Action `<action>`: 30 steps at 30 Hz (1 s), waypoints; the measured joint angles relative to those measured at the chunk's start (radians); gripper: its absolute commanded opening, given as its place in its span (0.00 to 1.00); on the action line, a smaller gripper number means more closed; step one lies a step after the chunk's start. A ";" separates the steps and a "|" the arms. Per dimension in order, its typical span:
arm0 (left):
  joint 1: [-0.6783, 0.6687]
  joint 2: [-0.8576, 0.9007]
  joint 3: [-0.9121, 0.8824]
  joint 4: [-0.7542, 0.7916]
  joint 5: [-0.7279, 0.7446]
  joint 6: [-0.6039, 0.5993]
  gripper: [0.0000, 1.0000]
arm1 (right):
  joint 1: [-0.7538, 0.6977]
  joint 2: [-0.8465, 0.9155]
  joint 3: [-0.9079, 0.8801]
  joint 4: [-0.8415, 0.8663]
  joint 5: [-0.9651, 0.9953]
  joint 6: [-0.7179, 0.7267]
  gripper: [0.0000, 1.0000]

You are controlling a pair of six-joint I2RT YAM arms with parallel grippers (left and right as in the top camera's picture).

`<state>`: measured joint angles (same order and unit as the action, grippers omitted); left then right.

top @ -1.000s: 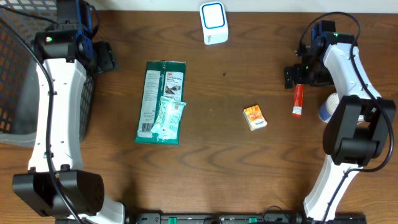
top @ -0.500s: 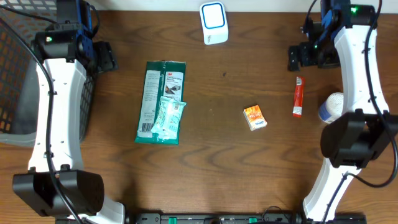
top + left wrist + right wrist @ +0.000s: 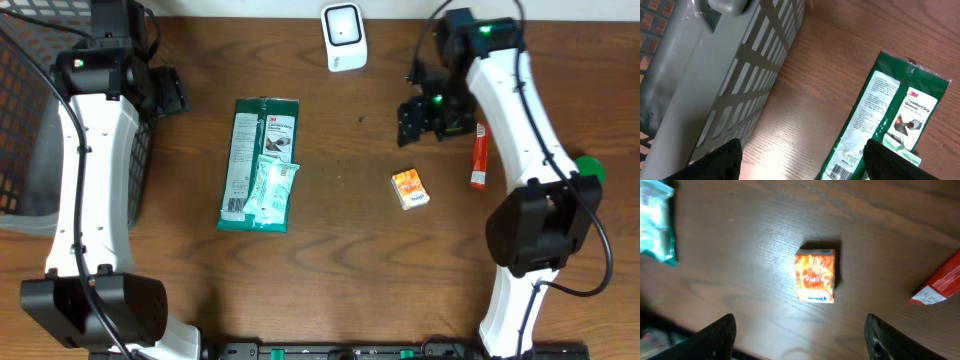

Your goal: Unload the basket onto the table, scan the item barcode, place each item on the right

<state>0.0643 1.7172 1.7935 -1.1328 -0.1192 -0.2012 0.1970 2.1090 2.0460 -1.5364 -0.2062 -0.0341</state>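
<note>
Looking from up top, Sam asks: where is the little orange box [image 3: 410, 189]?

Pip: It lies flat on the brown surface [image 3: 340, 270], a bit right of the middle. Nothing is touching it.

Sam: What is next to it?

Pip: A red tube [image 3: 480, 155] lies near it on the right side, but they are apart. A big green glove pack [image 3: 260, 160] lies well away on the left. A small pale packet [image 3: 272, 190] rests on top of that pack.

Sam: Where is the white scanner [image 3: 343, 37]?

Pip: It stands at the far edge of the surface, well apart from the box.

Sam: Is the right pincer [image 3: 425, 115] holding the box?

Pip: No. It hangs near the box, on the scanner side of it. Its own camera looks down on the box. Its two dark fingers [image 3: 722, 335] are spread wide with nothing between them, so it is let go.

Sam: And the left pincer [image 3: 170, 90]?

Pip: It is far off on the left, just beside the grey basket [image 3: 30, 150]. Its fingers [image 3: 722, 160] are spread wide too, and it grabs nothing. Its camera sees the basket wall and one end of the glove pack.
</note>
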 measured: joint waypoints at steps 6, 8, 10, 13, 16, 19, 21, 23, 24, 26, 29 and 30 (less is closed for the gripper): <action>0.000 0.000 0.000 0.045 0.001 0.000 0.78 | -0.017 0.000 0.031 0.076 0.071 0.067 0.97; 0.000 0.000 -0.001 0.115 0.006 -0.002 0.78 | -0.058 0.000 0.070 0.078 0.078 0.079 0.99; 0.002 0.000 -0.001 0.133 0.048 -0.013 0.78 | -0.114 0.000 0.105 0.084 0.085 0.086 0.99; 0.007 0.000 -0.001 0.109 0.225 -0.028 0.77 | -0.226 -0.001 0.122 0.085 0.101 0.089 0.99; -0.018 0.002 -0.013 0.104 0.466 -0.037 0.77 | -0.335 -0.001 0.122 0.083 0.122 0.092 0.99; -0.098 0.004 -0.053 0.109 0.573 -0.051 0.77 | -0.412 -0.001 0.122 0.082 0.136 0.095 0.99; -0.168 0.009 -0.091 0.118 0.585 -0.085 0.77 | -0.453 -0.001 0.122 0.082 0.139 0.095 0.99; -0.260 0.016 -0.145 0.141 0.571 -0.131 0.77 | -0.477 -0.001 0.122 0.082 0.140 0.095 0.99; -0.304 0.019 -0.171 0.156 0.560 -0.152 0.77 | -0.489 -0.001 0.122 0.082 0.142 0.095 0.99; -0.394 0.027 -0.222 0.194 0.537 -0.200 0.77 | -0.512 -0.001 0.122 0.081 0.143 0.095 0.99; -0.512 0.031 -0.281 0.261 0.507 -0.285 0.77 | -0.534 -0.001 0.122 0.081 0.144 0.095 0.99; -0.549 0.031 -0.295 0.285 0.488 -0.317 0.76 | -0.541 -0.001 0.122 0.080 0.144 0.095 0.99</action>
<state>-0.4847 1.7481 1.4982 -0.8482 0.3687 -0.5179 -0.3443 2.1078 2.1677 -1.4559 -0.0624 0.0608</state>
